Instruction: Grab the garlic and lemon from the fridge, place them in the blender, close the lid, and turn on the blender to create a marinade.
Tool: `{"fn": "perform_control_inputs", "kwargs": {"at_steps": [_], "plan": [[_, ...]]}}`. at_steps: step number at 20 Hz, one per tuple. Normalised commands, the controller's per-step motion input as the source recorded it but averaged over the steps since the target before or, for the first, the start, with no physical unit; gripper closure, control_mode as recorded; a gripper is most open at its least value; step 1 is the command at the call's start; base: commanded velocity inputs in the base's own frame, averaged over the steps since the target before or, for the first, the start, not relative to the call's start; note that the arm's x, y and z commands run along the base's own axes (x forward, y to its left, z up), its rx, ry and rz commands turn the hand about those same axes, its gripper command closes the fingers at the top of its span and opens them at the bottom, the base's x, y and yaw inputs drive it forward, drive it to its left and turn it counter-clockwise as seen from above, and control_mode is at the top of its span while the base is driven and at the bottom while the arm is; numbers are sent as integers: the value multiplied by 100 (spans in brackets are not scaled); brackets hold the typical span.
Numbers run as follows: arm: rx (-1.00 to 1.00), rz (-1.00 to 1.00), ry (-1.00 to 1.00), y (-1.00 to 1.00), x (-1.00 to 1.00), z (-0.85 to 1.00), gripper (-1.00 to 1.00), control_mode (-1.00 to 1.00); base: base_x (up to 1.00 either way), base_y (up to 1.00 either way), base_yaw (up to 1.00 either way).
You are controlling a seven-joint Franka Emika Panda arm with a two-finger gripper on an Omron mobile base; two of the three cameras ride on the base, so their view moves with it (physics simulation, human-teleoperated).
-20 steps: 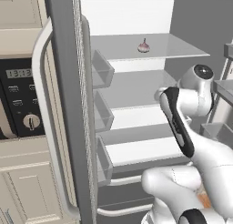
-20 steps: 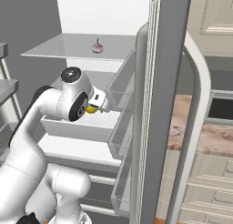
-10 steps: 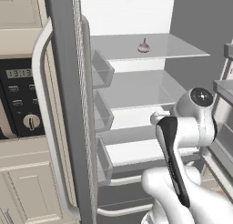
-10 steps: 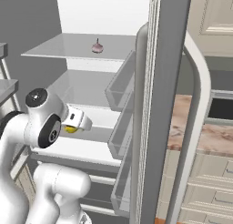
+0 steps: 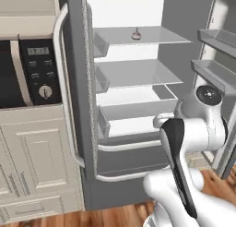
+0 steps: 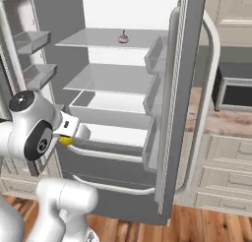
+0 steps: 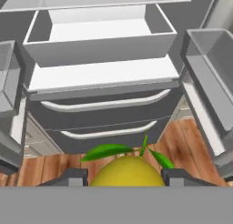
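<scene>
The robot's pincer (image 7: 124,176) is clamped on a yellow leafy lemon (image 7: 127,171) (2 green leaves up) before the open grey fridge (image 5: 138,101). The small pinkish-white garlic bulb (image 5: 136,35) sits near the top glass shelf's (image 5: 156,36) front edge.

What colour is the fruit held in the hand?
Yellow, with green leaves: the round lemon between the hand's fingertips shows best in the hand view.

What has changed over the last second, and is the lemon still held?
The gripper has drawn back out of the open grey fridge, still shut on the yellow lemon with green leaves. The whole scene has shifted in both base views, so the base has moved too. The small pinkish-white garlic bulb stays on the top shelf.
</scene>
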Motion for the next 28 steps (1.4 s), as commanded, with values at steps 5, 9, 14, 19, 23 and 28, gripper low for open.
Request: {"fn": "perform_control_inputs", "kwargs": {"at_steps": [5, 9, 14, 19, 23, 28], "plan": [[0, 0, 0, 0, 0, 0, 100, 100, -100, 23, 0], [0, 0, 0, 0, 0, 0, 100, 100, -99, 54, 0], [0, 0, 0, 0, 0, 0, 100, 100, -92, 41, -14], [0, 0, 0, 0, 0, 0, 100, 100, -46, 9, -68], [0, 0, 0, 0, 0, 0, 100, 100, -28, 0, -88], [0, 0, 0, 0, 0, 0, 100, 100, -14, 10, -90]]}}
